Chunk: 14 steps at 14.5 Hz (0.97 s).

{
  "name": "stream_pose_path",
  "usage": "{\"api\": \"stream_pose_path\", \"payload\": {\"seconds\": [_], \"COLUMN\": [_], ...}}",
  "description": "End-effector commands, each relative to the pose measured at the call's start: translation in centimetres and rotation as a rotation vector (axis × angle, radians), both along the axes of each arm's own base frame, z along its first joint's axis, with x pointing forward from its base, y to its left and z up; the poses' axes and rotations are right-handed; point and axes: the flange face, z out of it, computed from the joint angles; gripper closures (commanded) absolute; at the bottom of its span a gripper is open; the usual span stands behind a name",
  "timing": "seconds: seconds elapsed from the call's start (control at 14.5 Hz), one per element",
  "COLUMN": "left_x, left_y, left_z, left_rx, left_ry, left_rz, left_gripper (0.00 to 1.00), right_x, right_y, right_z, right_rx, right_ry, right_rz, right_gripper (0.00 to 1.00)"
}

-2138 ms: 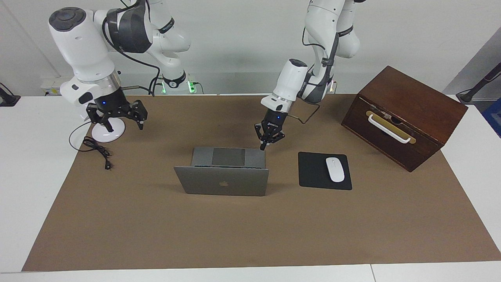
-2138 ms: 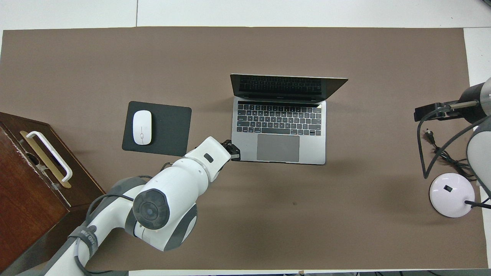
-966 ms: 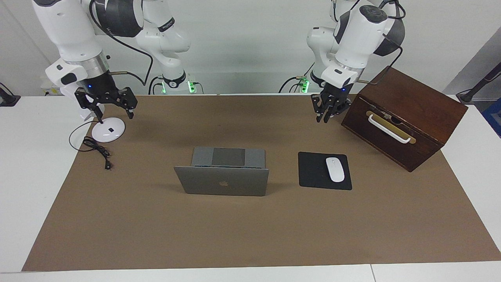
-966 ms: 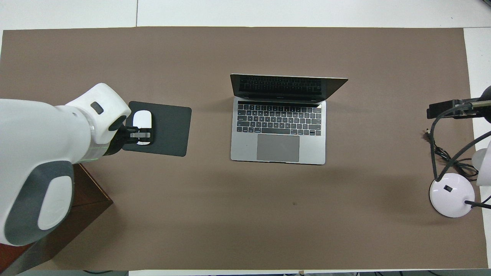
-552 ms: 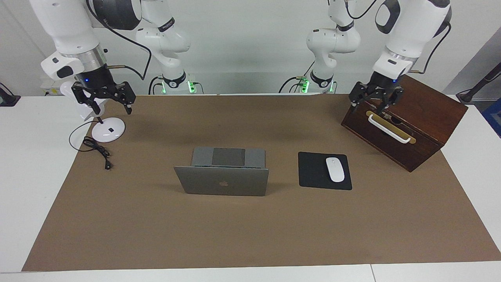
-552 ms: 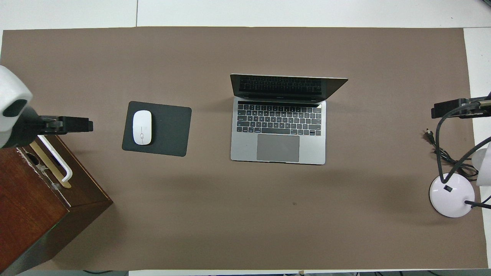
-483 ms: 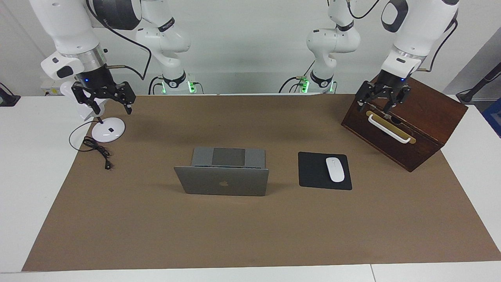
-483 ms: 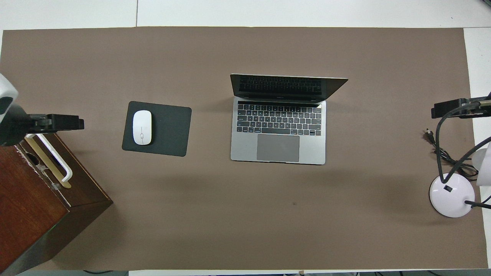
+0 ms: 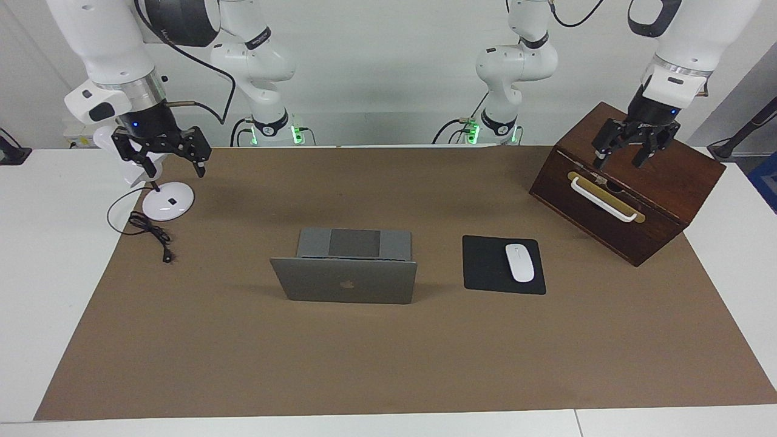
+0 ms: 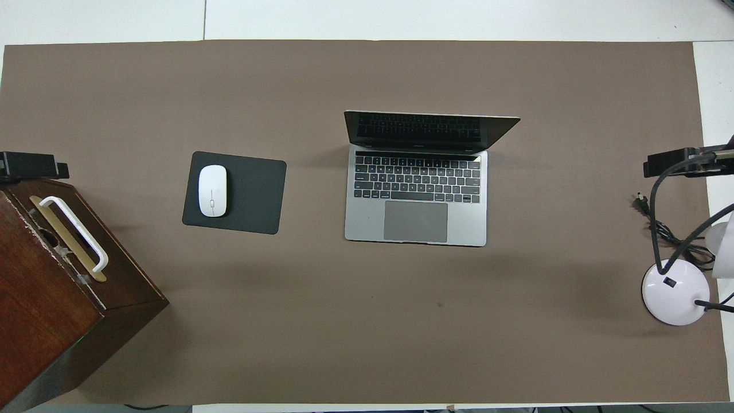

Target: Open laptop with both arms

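The silver-grey laptop (image 9: 346, 280) (image 10: 416, 195) stands open in the middle of the brown mat, lid upright, keyboard and trackpad facing the robots. Nothing touches it. My left gripper (image 9: 618, 162) (image 10: 31, 165) hangs open and empty over the top of the wooden box, at the left arm's end of the table. My right gripper (image 9: 174, 173) (image 10: 674, 163) is raised over the white lamp base at the right arm's end. It is open and holds nothing.
A dark wooden box (image 9: 631, 182) (image 10: 51, 287) with a white handle sits angled at the left arm's end. A black mouse pad (image 9: 485, 267) with a white mouse (image 9: 519, 262) lies beside the laptop. A white lamp base (image 9: 167, 205) and a black cable (image 9: 152, 233) lie at the right arm's end.
My left gripper rose and swung from beside the laptop to over the box's top, opening on the way. The right arm hardly moved. The laptop stayed as it was.
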Motion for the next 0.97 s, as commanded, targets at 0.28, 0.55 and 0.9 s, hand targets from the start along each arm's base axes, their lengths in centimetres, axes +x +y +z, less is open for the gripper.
{"api": "stream_pose_path", "payload": {"seconds": [0.28, 0.55, 0.9], "left_x": [3.2, 2.3, 2.0], "left_y": [-1.0, -2.9, -2.4], "left_z": [0.1, -1.5, -1.3], "left_rx": [0.033, 0.041, 0.061], "left_ry": [0.097, 0.147, 0.157], "left_rz": [-0.039, -0.075, -0.072], "left_gripper": [0.00, 0.00, 0.00], "right_x": [0.0, -0.1, -0.1], "right_y": [0.3, 0.4, 0.5], "right_z": [-0.8, -1.1, -1.2], "right_rx": [0.016, 0.016, 0.018], "right_ry": [-0.003, 0.005, 0.006], "right_rz": [-0.009, -0.009, -0.009], "right_gripper": [0.00, 0.00, 0.00]}}
